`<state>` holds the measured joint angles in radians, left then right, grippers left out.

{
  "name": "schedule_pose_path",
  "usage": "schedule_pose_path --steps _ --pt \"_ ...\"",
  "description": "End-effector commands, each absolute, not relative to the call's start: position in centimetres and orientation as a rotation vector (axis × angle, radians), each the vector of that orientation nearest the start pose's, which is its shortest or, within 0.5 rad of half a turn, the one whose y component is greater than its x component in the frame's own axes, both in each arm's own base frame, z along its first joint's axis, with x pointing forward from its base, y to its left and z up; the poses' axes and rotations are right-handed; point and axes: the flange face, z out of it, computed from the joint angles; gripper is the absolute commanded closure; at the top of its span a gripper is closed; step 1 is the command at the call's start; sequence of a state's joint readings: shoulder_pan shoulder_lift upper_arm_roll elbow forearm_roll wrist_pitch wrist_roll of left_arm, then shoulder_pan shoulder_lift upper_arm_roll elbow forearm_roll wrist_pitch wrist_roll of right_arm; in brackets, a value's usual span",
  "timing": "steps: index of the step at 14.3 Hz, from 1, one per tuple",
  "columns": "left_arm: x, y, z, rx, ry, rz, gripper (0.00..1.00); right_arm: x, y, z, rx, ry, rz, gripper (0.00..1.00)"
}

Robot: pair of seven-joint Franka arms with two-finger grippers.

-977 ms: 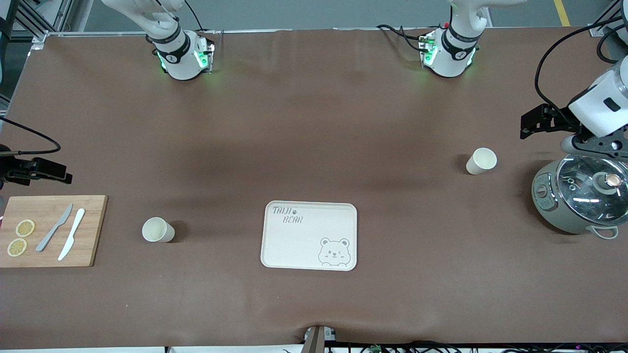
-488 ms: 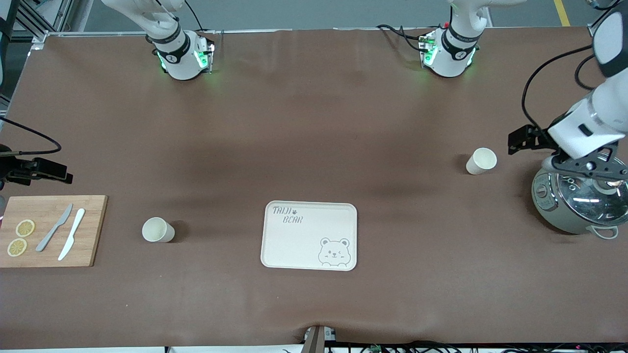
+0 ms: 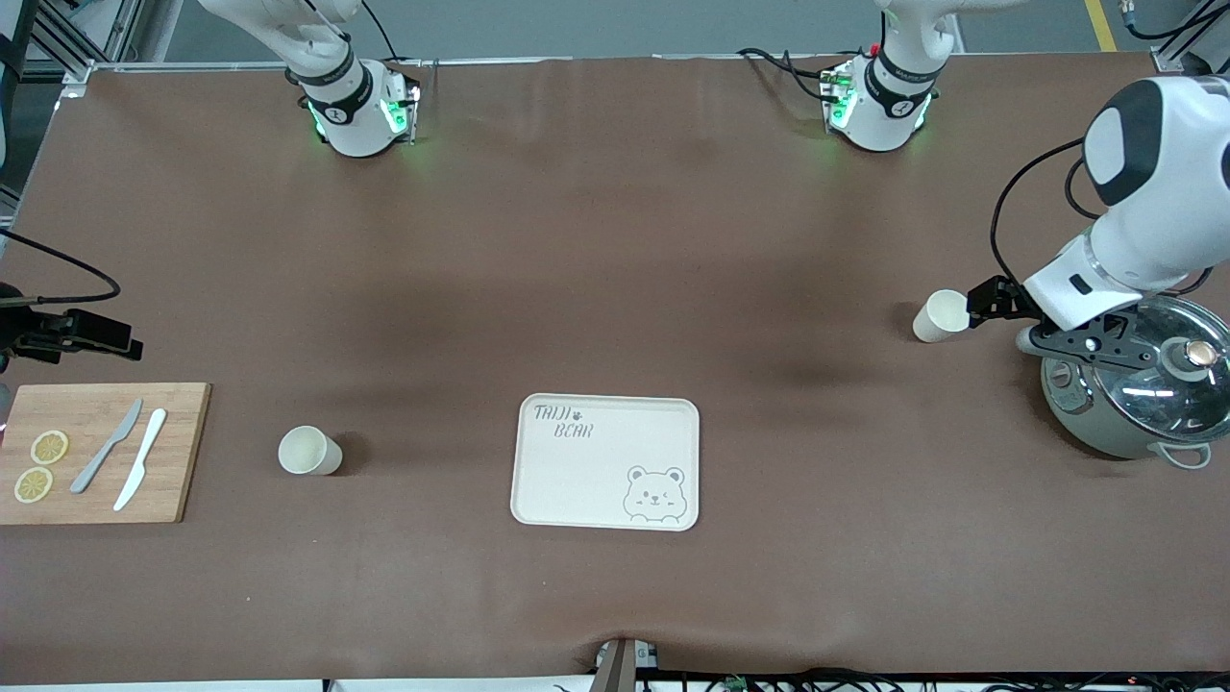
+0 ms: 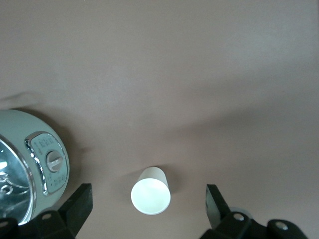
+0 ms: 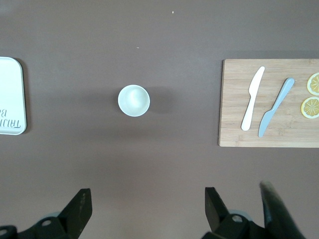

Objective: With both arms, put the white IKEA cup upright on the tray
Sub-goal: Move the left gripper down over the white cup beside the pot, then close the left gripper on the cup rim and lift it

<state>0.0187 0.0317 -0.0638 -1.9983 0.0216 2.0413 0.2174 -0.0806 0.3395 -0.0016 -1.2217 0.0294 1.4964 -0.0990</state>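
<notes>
White cup (image 3: 941, 315) stands upright on the brown bench (image 3: 577, 240) toward the left arm's end, mouth up, just beside the grey-green cooker (image 3: 1134, 389) with its glass lid. A second white cup (image 3: 308, 450) stands upright toward the right arm's end, between the tray (image 3: 605, 461) and the wooden cutting board (image 3: 106, 452). That tray — cream, bear face and lettering — lies bare at mid-bench, near the edge closest to the front camera.

Left tool (image 4: 147, 209) hangs over the first cup (image 4: 150, 191), fingers (image 4: 79, 204) spread wide; the cup shows between them in the left wrist view and is not touched. The cooker (image 4: 25, 164) shows at that view's edge.

Right tool (image 5: 144, 211) hangs at the right arm's end edge of the bench, fingers (image 5: 79, 209) spread, nothing between them. The right wrist view shows the second cup (image 5: 133, 100), the tray's edge (image 5: 11, 94) and the board (image 5: 269, 102) with a white knife (image 5: 252, 98), a grey knife (image 5: 275, 107) and two lemon slices (image 5: 311, 95) — all well apart from the fingers.
</notes>
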Motion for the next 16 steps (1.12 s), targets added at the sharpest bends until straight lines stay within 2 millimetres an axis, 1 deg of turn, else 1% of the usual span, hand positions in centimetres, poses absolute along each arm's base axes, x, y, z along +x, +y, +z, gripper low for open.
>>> schedule_pose_path --steps 1,3,5,7,9,10,12,13,16 --pt "53.4 -1.1 41.8 -3.097 0.456 -0.056 0.00 64.2 -4.9 58.0 -3.118 -0.017 0.105 0.00" --pt "52.2 -0.1 39.5 -3.094 0.450 -0.091 0.00 64.2 -5.0 58.1 -3.118 -0.015 0.100 0.00" --pt "51.0 0.3 36.9 -3.088 0.470 -0.124 0.00 64.2 -5.0 58.0 -3.118 -0.015 0.103 0.00" --pt "49.7 2.0 33.9 -3.076 0.492 -0.156 0.00 64.2 -5.0 57.9 -3.118 -0.013 0.105 0.00" --pt "48.9 3.4 31.1 -3.072 0.499 -0.165 0.00 64.2 -5.1 57.8 -3.118 -0.010 0.108 0.00" --pt "48.5 3.5 29.8 -3.076 0.502 -0.147 0.00 64.2 -5.0 57.8 -3.118 -0.015 0.108 0.00" --pt "48.1 4.1 27.9 -3.080 0.507 -0.127 0.00 64.2 -5.1 57.6 -3.117 -0.010 0.115 0.00" --pt "47.9 5.1 27.2 -3.086 0.489 -0.111 0.00 64.2 -5.1 57.6 -3.117 -0.010 0.115 0.00" --pt "47.4 5.2 26.3 -3.090 0.502 -0.081 0.00 64.2 -5.2 57.6 -3.119 -0.008 0.115 0.00"
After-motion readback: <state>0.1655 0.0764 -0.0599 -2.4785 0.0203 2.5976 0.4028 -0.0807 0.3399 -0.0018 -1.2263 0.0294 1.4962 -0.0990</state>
